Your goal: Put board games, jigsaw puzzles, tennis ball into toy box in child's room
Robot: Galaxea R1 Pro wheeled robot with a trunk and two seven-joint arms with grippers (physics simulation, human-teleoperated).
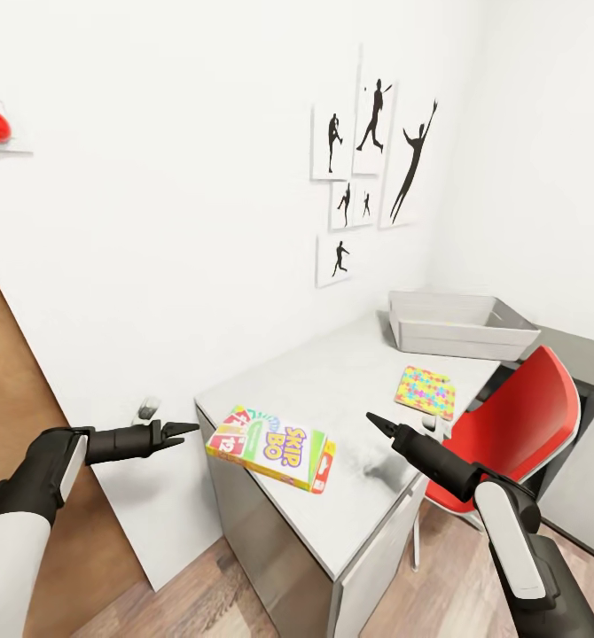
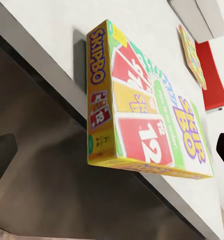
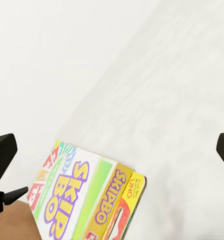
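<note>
The Skip-Bo board game [image 1: 272, 447] lies flat on the light grey counter [image 1: 350, 372], at its near corner, one end overhanging the edge, as the left wrist view confirms; this placement leaves that end reachable from the side. The left claw [image 1: 180, 431] hovers just off the counter's corner, level with the box and apart from it; its jaws are parted. The right claw [image 1: 379, 424] hangs above the counter on the box's other side, empty, its fingers spread wide in the right wrist view. The two claws thus flank the box, probably for a two-sided lift. A jigsaw puzzle [image 1: 425, 391] lies further back, near the red chair [image 1: 510, 425]. The toy box [image 1: 461, 326] stands at the far end against the wall, apparently empty.
</note>
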